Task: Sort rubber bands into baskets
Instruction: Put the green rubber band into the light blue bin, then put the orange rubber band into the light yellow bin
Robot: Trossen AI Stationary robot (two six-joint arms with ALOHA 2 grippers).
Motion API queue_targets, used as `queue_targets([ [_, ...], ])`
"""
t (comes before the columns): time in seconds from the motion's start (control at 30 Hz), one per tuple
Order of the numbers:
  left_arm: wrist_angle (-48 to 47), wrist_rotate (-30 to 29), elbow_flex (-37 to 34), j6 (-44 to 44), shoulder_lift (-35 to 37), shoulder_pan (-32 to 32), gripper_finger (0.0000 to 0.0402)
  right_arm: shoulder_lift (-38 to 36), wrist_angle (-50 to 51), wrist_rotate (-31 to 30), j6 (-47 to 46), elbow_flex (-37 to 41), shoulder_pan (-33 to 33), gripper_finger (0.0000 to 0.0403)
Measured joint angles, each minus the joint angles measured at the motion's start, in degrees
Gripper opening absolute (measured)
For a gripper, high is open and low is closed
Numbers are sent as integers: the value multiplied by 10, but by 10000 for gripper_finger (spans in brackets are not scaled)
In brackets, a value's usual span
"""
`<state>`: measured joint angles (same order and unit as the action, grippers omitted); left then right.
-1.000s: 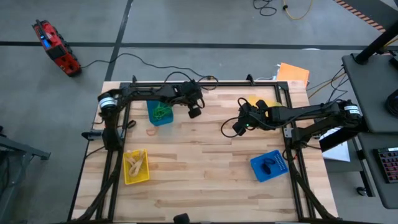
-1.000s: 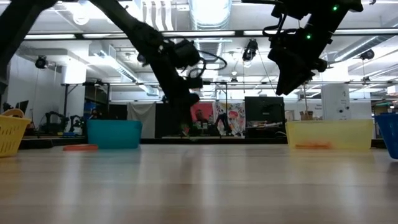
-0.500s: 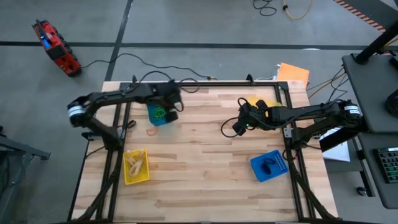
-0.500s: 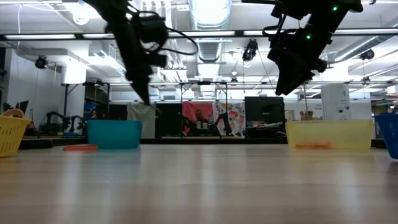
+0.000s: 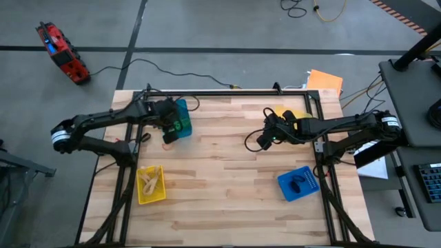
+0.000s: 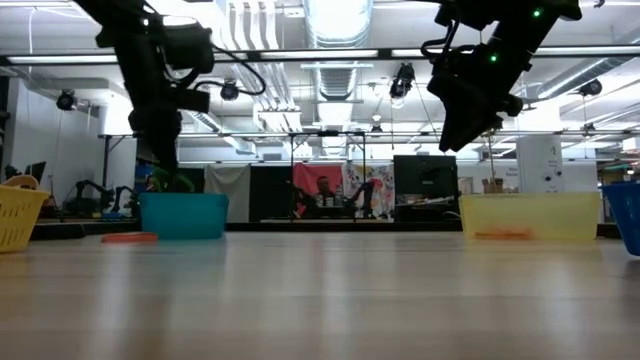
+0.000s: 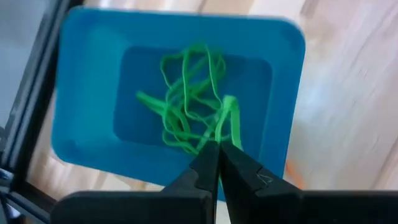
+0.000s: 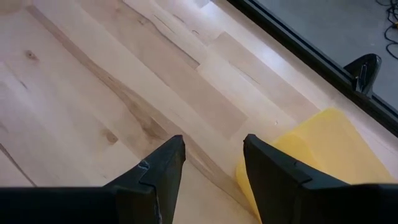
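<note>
The left gripper (image 7: 217, 152) hung over the blue basket (image 7: 81, 99), fingers pinched on a green rubber band (image 7: 227, 118) to drop it among the others. The right gripper (image 8: 211, 165) waited parted, empty, beside the yellow basket (image 8: 329, 149).

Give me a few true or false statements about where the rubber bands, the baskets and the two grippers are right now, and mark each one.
1. The left gripper is pinched shut on a green rubber band over a blue basket. True.
2. That blue basket is empty. False: a tangle of green rubber bands lies in it.
3. The right gripper holds an orange band. False: its fingers stand apart with nothing between them.
4. The right gripper hangs above bare table beside a yellow basket. True.
5. The other blue basket holds green bands. False: something dark lies in it.
</note>
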<state>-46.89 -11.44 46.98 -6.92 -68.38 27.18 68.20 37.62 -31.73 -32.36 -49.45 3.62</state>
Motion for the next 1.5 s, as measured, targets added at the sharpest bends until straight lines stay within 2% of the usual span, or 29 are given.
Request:
queue_targets([
  [0.3,48,-4,-27,0,0,0,0,0,-7,0,-1,0,0,167],
  [0.37,51,-37,-27,-1,0,0,0,0,-7,0,-3,0,0,169],
  [0.5,63,-161,-27,-1,-1,0,2,0,-8,0,-7,0,0,171],
  [0.57,74,-195,-27,-2,-1,1,10,0,-8,0,-7,0,0,171],
  [0.77,86,-147,-27,-27,-3,5,44,0,-8,0,-7,0,0,173],
  [1.07,108,-169,-27,-12,-4,8,95,0,-8,1,-6,1,0,175],
  [1.17,88,-125,-26,14,-1,3,109,0,-8,1,-6,4,0,175],
  [1.37,-62,63,35,128,-1,-15,116,0,-11,1,-6,5,0,176],
  [1.5,-150,90,74,180,-1,-57,115,0,-12,1,-6,5,0,177],
])
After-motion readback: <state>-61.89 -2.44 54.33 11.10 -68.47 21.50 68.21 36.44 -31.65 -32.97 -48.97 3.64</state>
